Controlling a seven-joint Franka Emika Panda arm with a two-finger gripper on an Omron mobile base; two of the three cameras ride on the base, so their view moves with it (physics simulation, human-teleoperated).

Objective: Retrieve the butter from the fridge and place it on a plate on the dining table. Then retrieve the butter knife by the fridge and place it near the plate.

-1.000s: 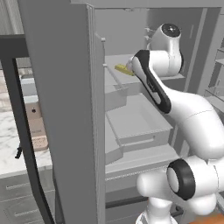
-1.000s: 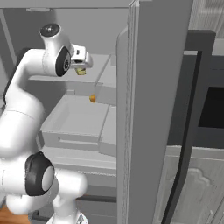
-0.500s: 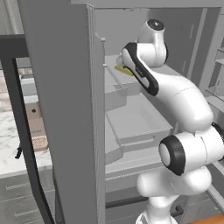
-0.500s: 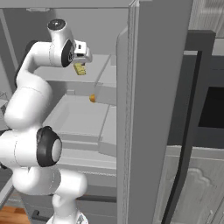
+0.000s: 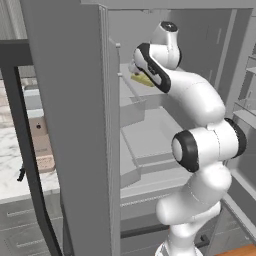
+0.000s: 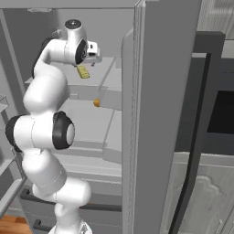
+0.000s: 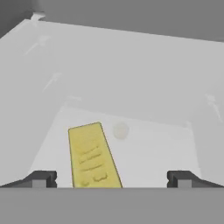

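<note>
One small yellow rectangular stick of butter [image 7: 93, 156] lies flat on a pale grey shelf [image 7: 144, 144] high inside the tall grey French-door fridge [image 5: 70, 125], its long side running away from the hand. It sits there loose, touched by nothing, which is why the arm has gone so deep into the open cabinet. From the right base view the butter [image 6: 82, 71] shows just below the white hand, near the shelf's front edge.

The two-finger gripper [image 7: 111, 178] hovers just in front of the stick with its jaws spread as wide as they go and nothing between them. The dark fingertips [image 7: 41, 178] stand well to either side, and the butter lies left of the midline between them rather than centred. My guess is that the wide spread is there to clear the stick on approach, and that the hand needs a small sideways shift before it closes.

Further out from the butter, a small round orange ball [image 6: 96, 103] rests on a lower level of the fridge, well apart from the stick and unlikely to interfere. The white robot arm [image 5: 197, 145] rises from below and bends up to the shelf. Beyond the open fridge door, a marble-topped counter [image 5: 12, 165] is in sight.
</note>
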